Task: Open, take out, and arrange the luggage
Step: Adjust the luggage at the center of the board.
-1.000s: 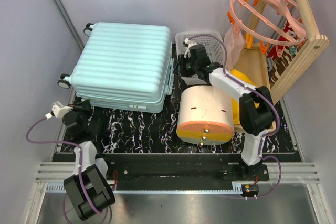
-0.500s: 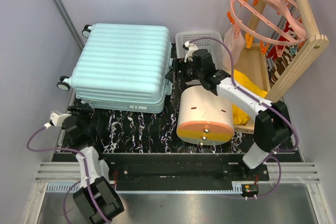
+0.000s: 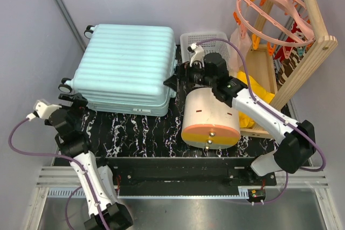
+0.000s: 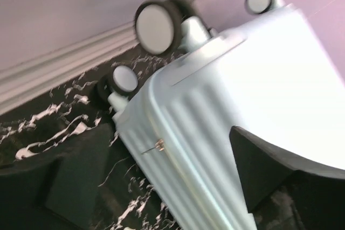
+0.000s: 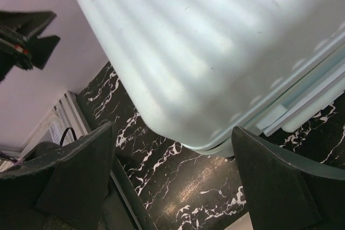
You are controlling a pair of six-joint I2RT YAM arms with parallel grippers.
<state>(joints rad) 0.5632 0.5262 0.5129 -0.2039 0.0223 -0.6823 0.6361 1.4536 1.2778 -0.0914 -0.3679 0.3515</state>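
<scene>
The luggage [image 3: 126, 68] is a pale mint-blue ribbed hard-shell suitcase, lying flat and closed on the black marbled mat [image 3: 145, 130], wheels to the left. My left gripper [image 3: 73, 102] stands open at its near left corner, by a wheel. The left wrist view shows the ribbed side [image 4: 215, 133], a small zipper pull [image 4: 156, 145] and the wheels [image 4: 156, 25] between my spread fingers [image 4: 75, 176]. At the near right corner my right gripper [image 3: 173, 79] is open too. There the luggage corner [image 5: 205, 52] hangs above the gap and nothing is held.
A cream cylinder with an orange end [image 3: 211, 117] lies right of the suitcase under the right arm. A white mesh basket [image 3: 207, 40] sits behind it. At the far right are a wooden rack [image 3: 315, 30], a pink ring hanger [image 3: 272, 12] and yellow cloth [image 3: 252, 87].
Both grippers have opened wide. The left arm swung out to the left beside the suitcase's near left corner. The right gripper moved left and nearer, to the suitcase's near right corner.
</scene>
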